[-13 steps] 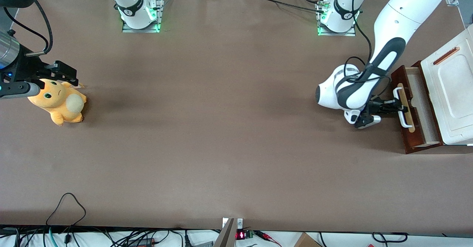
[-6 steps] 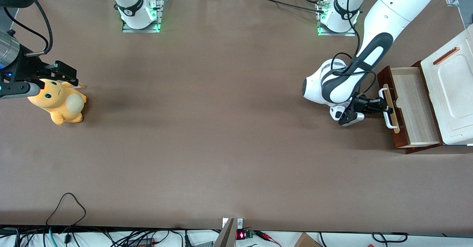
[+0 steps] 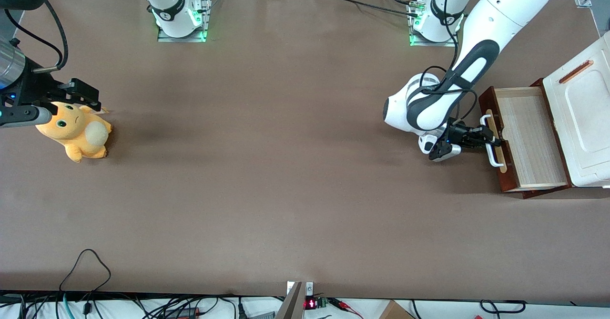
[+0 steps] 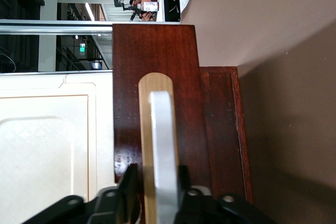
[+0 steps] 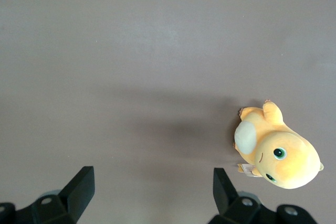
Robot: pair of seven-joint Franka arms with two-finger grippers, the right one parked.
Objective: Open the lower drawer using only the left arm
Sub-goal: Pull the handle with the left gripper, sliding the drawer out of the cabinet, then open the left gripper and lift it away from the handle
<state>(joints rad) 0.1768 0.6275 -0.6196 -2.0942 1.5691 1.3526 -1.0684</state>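
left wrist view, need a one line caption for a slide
Left arm's gripper clamped on the white bar handle of the pulled-out lower drawer.

One lower drawer (image 3: 529,140) is counted, with one white bar handle (image 3: 491,140) on its front, and one white cabinet top (image 3: 584,114) is seen above it. One left arm (image 3: 457,71) is counted at the drawer, and its one gripper (image 3: 491,138) is placed at the handle with two fingers (image 4: 128,179) set on either side of it. One orange plush toy (image 3: 76,133) is counted on the one bench (image 3: 286,166), toward the parked arm's end.
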